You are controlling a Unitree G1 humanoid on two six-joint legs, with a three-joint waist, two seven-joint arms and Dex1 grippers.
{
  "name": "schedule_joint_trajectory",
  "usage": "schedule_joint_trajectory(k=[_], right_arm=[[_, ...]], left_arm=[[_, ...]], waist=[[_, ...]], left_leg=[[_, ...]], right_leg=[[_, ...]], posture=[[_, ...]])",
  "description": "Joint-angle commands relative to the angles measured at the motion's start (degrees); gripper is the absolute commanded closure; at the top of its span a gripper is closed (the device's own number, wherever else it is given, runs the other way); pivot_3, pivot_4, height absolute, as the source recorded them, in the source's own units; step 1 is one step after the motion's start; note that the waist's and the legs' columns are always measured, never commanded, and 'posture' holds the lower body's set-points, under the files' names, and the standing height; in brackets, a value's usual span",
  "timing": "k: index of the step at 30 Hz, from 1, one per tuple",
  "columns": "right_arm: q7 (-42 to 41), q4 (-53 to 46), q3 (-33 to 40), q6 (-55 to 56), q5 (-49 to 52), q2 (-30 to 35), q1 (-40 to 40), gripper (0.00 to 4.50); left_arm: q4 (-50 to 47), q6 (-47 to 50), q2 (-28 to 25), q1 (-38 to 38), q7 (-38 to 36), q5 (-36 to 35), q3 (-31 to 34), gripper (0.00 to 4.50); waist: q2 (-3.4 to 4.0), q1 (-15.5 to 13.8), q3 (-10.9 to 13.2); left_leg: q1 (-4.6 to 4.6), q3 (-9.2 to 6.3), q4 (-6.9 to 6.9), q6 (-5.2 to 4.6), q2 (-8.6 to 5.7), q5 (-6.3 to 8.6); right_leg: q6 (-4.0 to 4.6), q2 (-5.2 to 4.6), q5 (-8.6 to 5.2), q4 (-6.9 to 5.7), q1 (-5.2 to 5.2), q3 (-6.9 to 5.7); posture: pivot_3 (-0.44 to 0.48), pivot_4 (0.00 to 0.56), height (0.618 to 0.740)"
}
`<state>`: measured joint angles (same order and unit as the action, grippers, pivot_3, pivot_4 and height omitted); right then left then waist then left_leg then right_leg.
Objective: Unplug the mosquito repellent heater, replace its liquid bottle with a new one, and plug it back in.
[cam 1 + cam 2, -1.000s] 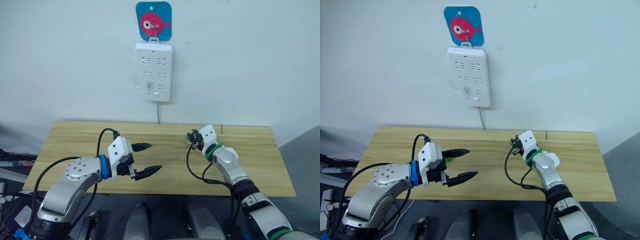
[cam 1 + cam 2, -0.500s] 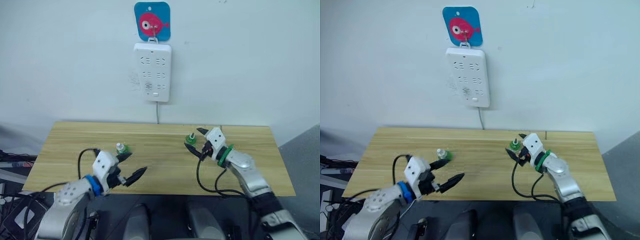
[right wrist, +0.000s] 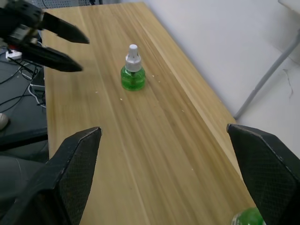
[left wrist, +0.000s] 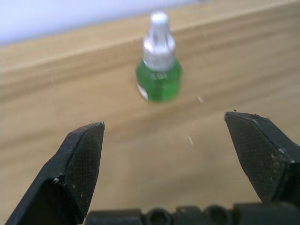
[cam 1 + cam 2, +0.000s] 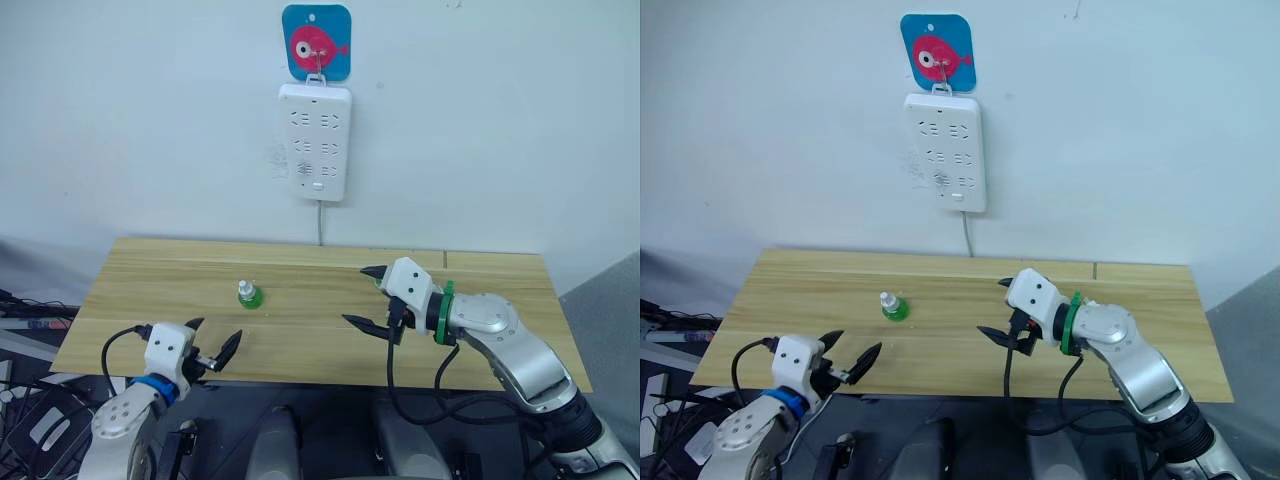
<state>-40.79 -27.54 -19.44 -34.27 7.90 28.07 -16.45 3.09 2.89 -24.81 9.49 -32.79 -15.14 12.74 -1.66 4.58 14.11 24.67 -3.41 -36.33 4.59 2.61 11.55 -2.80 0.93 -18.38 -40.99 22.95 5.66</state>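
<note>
While both grippers hang over the front part of the wooden table [image 5: 150, 280], the head cameras show one small liquid bottle [image 5: 247, 295] standing upright on the table's left half, well apart from either arm. Its rounded clear body looks full of green liquid, with a grey collar and a white tip above. The left gripper [image 5: 218, 335] sits at the near edge with its two black fingers spread and nothing between them. The right gripper [image 5: 355, 296] is over the middle of the table, turned toward the bottle, its fingers also spread wide and empty. On the wall behind, a long white power strip [image 5: 315, 142] hangs from a blue plaque with a pink fish [image 5: 316, 42], and its grey cable [image 5: 320, 222] drops behind the table. The left wrist camera looks along its parted fingers [image 4: 82, 159] at the same bottle, which stands beyond the fingertips and touches neither. The right wrist camera shows its own fingers [image 3: 75, 159] far apart, with the bottle upright on the planks well ahead and the left gripper's two dark fingers beyond it. A rounded green shape [image 3: 246, 218] sits just beside one finger, but what it is cannot be told.
</note>
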Motion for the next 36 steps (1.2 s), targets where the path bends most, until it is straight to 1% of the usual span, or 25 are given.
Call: schedule_joint_trajectory(k=[1,4,9,11,15,18,22,25,30,31,33,36], right_arm=[[1.46,-5.91,-0.12,-5.98,0.92,-0.01,-0.27,0.03],[1.96,-8.20,0.80,-10.68,2.28,0.03,-0.94,0.03],[2.65,-11.12,1.96,-15.27,3.91,0.96,-1.28,0.03],[2.89,-12.30,2.03,-16.78,4.72,0.92,-1.43,0.03],[3.21,-14.11,1.31,-19.00,6.05,0.94,-1.64,0.03],[3.43,-15.07,1.19,-20.05,6.88,1.51,-1.55,0.03],[3.66,-15.30,1.51,-20.59,7.72,2.37,-1.64,0.03],[3.78,-15.26,1.83,-20.60,8.23,3.07,-1.76,0.00],[4.16,-16.34,2.45,-21.40,9.02,4.07,-1.07,0.00],[4.23,-16.62,2.47,-21.47,9.11,4.35,-0.75,0.00],[4.31,-17.12,2.55,-21.50,9.27,4.93,-0.12,0.00],[4.08,-17.82,3.19,-21.33,10.24,6.00,0.18,0.00]], left_arm=[[4.38,-1.96,1.01,-2.85,1.61,1.42,-0.44,0.00],[8.63,-3.29,1.66,-6.12,1.85,2.47,-1.13,0.00],[15.78,-5.56,2.71,-11.39,1.10,3.26,-2.70,0.00],[17.45,-5.35,3.26,-12.90,0.84,2.79,-2.89,0.00],[22.40,-8.06,4.03,-16.13,1.27,4.38,-3.83,0.00],[25.00,-9.26,4.78,-17.92,2.48,4.57,-3.57,0.00],[26.59,-10.94,5.70,-18.98,2.35,4.74,-4.14,0.00],[27.75,-12.39,6.10,-19.92,2.54,4.95,-4.16,0.55],[30.49,-14.97,6.51,-21.75,3.79,5.98,-4.08,2.11],[30.83,-15.39,6.56,-21.84,3.72,6.13,-4.24,2.24],[29.89,-16.19,6.42,-21.34,3.27,6.60,-4.86,2.24],[23.66,-16.79,5.27,-18.85,0.93,7.80,-7.28,2.24]], waist=[[-0.05,0.09,0.52],[-0.06,0.18,1.79],[-0.08,0.27,3.45],[-0.03,0.32,3.81],[0.01,0.43,4.32],[0.00,0.49,4.57],[-0.01,0.55,4.61],[-0.02,0.55,4.61],[-0.08,0.59,4.73],[-0.09,0.59,4.76],[-0.09,0.61,4.76],[-0.09,0.78,4.77]], left_leg=[[0.01,0.00,0.00,0.00,0.00,0.00],[0.04,-0.01,0.03,0.00,0.02,0.01],[0.09,-0.01,0.05,0.00,0.00,0.01],[0.15,-0.01,0.06,0.00,0.02,0.01],[0.13,-0.02,0.17,0.00,0.01,0.01],[0.13,-0.01,0.17,0.01,0.01,0.00],[0.13,0.01,0.17,0.01,0.00,0.00],[0.13,0.03,0.18,0.01,0.00,0.00],[0.13,0.05,0.18,0.01,0.01,0.00],[0.13,0.05,0.19,0.02,0.00,0.00],[0.14,0.06,0.22,0.02,0.01,0.00],[0.14,0.08,0.29,0.02,0.01,0.00]], right_leg=[[0.02,0.00,0.02,0.01,0.02,0.01],[0.12,0.00,0.08,0.01,0.05,0.00],[0.11,-0.01,0.09,0.00,0.12,-0.01],[0.10,0.00,0.10,0.00,0.18,-0.02],[0.09,-0.01,0.10,0.01,0.19,-0.04],[0.06,-0.01,0.08,0.02,0.19,-0.03],[-0.12,-0.02,-0.01,0.05,0.19,0.00],[-0.16,-0.02,-0.03,0.07,0.20,0.00],[-0.22,-0.02,-0.05,0.13,0.20,0.02],[-0.22,-0.02,-0.05,0.13,0.20,0.03],[-0.23,-0.02,-0.06,0.16,0.21,0.03],[-0.23,-0.03,-0.06,0.21,0.22,0.03]], posture=[[-0.099,0.321,0.725],[-0.124,0.357,0.725],[-0.152,0.382,0.725],[-0.156,0.385,0.725],[-0.172,0.397,0.725],[-0.178,0.396,0.725],[-0.187,0.389,0.725],[-0.191,0.385,0.725],[-0.204,0.387,0.725],[-0.205,0.384,0.725],[-0.210,0.377,0.725],[-0.206,0.366,0.725]])
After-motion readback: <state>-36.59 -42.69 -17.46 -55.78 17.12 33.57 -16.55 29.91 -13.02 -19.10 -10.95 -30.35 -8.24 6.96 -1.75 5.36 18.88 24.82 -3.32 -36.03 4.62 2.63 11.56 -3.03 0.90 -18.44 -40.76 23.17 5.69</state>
